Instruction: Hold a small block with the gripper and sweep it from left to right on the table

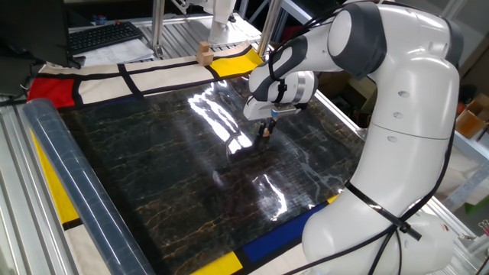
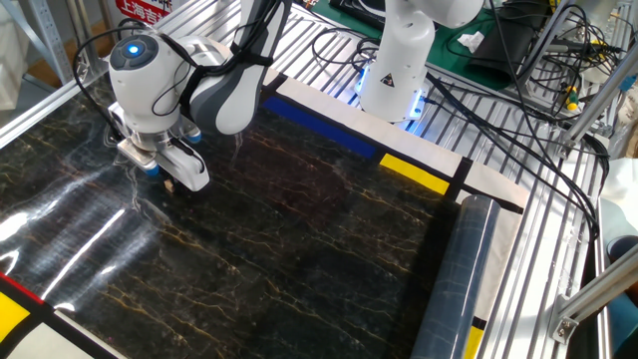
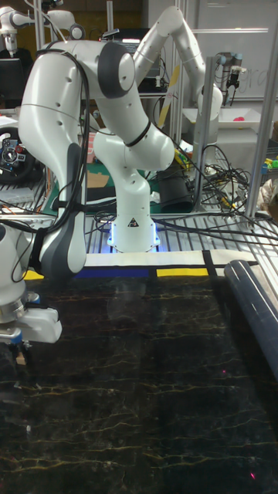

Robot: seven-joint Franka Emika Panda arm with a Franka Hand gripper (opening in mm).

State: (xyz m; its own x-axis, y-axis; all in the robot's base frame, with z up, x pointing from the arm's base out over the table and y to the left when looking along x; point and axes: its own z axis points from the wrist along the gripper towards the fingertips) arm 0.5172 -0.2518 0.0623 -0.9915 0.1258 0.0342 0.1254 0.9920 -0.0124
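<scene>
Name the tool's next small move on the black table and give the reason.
Probably close the fingers on the small block, keeping low. The tool is only starting to close on the block just above the table, so the grasp isn't made yet. Open marble lies around it. Keep the height steady so the block doesn't slip out.

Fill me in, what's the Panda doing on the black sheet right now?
The white-and-grey Franka arm has its small dark two-finger gripper down at the glossy black marble-patterned table, fingers closing on a tiny light-tan wooden cube that is barely visible between them. It sits near the far right part of the sheet in one fixed view. A larger tan wooden block sits untouched on the white border panel at the back.
</scene>
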